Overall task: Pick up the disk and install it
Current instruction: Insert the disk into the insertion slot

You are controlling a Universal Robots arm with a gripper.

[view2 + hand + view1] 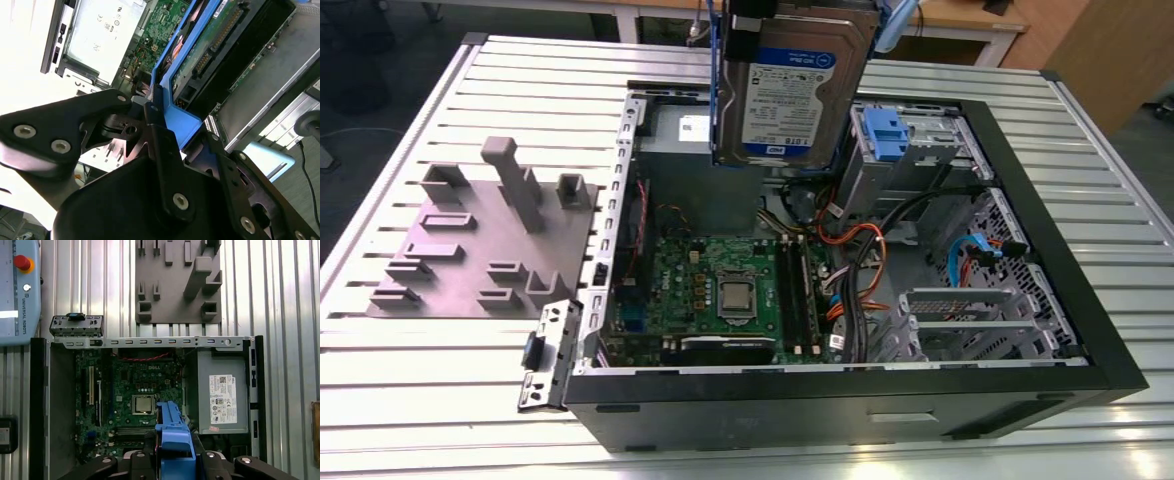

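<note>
Gripper (179,120) jaws clamp the disk (794,95), upright above the open computer case (854,415) on the ribbed metal worktop (427,400). Case contains motherboard (707,280) and power supply (222,395). Grey fixture (467,250) alongside.

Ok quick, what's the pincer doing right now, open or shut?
Pincer: shut on the blue-framed silver-metal hard drive, above the black computer case.
</note>
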